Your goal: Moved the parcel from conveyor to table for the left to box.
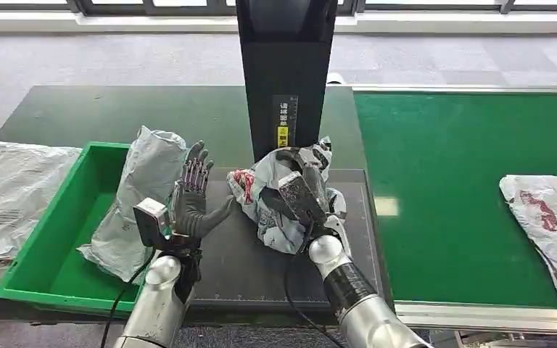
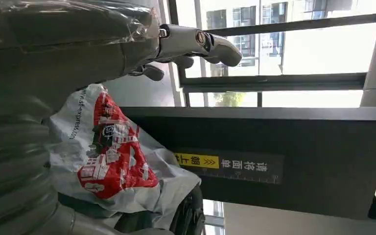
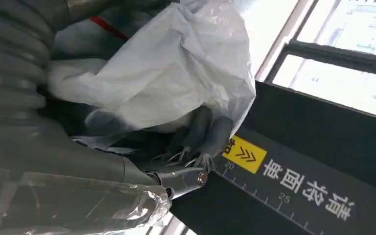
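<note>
Bright window daylight, blown-out glare

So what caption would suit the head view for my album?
Right hand grips a crumpled parcel on the dark table; open left hand waits beside the green bin.

Free room and obstacles, table and conveyor

The black upright post stands at the back of the dark mat, just behind the crumpled parcel held by the right hand. The open left hand is raised between that parcel and the green bin, whose near side is blocked by a grey bag. Open belt is seen on the green conveyor, apart from a flat parcel at its right.
</note>
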{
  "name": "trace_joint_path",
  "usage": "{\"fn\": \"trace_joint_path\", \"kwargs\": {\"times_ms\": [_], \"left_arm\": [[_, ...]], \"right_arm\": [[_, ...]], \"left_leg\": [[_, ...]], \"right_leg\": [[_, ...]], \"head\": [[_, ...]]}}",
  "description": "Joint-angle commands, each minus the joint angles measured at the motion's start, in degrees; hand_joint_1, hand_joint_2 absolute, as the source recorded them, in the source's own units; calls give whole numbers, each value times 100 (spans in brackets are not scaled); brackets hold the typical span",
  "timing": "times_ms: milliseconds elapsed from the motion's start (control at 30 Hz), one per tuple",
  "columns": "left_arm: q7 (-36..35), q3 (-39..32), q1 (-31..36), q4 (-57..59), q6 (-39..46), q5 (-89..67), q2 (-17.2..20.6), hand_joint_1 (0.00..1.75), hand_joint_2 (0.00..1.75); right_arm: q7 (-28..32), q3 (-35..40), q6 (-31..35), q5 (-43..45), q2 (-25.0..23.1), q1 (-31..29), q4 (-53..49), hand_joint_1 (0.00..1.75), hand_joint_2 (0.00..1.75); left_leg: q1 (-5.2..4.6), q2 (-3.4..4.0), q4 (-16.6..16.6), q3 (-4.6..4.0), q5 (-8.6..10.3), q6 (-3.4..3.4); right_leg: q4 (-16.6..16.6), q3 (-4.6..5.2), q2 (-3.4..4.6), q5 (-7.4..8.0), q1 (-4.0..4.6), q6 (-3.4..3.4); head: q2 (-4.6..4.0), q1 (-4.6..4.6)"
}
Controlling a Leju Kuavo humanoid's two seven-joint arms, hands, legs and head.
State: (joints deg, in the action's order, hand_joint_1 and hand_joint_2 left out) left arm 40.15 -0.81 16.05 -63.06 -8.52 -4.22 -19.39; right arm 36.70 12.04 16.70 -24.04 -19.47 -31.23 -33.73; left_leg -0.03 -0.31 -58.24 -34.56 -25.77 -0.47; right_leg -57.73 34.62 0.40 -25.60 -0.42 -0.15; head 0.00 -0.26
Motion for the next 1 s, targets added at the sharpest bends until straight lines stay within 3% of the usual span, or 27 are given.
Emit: {"fn": "trace_joint_path", "kwargs": {"times_ms": [33,467,500,533,600,733,1000], "left_arm": [[-15,101,94,178,25,16,158,0,175],[-15,-32,-227,-224,155,-92,163,0,175],[-15,-43,-244,-242,165,-113,161,0,175],[-15,-74,-292,-336,277,-156,141,0,175],[-15,-75,-376,-431,282,-152,150,0,175],[-15,-92,-394,-462,294,-209,127,0,175],[-15,-120,-463,-536,336,-238,123,0,175]], "right_arm": [[-32,-279,13,1,-27,-64,-43,0,175],[-102,-348,30,-280,-53,282,-1008,0,175],[-102,-328,133,-326,-53,359,-1188,0,175],[302,-326,934,-505,-53,551,-1697,0,175],[-36,-128,1601,-793,-53,976,-2678,0,175],[-344,-124,1851,-1337,-53,1445,-3707,0,175],[-433,-163,2040,-1558,-53,1406,-3612,0,175]], "left_leg": [[0,2,5,10,-1,-3],[1,10,10,17,-4,-4],[1,9,12,23,-6,-4],[-1,6,6,11,-3,-2],[-1,3,6,7,-3,-2],[-2,-10,5,3,-3,-2],[1,0,17,23,-6,-3]], "right_leg": [[4,-9,-2,-2,0,0],[8,-15,5,-2,1,0],[10,-21,2,-4,1,1],[4,-9,3,-2,0,1],[4,-7,1,-3,-1,1],[2,-5,-12,-6,-2,1],[16,-22,-10,-5,1,0]], "head": [[0,0],[0,0],[0,0],[0,0],[0,0],[0,2],[-2,2]]}}
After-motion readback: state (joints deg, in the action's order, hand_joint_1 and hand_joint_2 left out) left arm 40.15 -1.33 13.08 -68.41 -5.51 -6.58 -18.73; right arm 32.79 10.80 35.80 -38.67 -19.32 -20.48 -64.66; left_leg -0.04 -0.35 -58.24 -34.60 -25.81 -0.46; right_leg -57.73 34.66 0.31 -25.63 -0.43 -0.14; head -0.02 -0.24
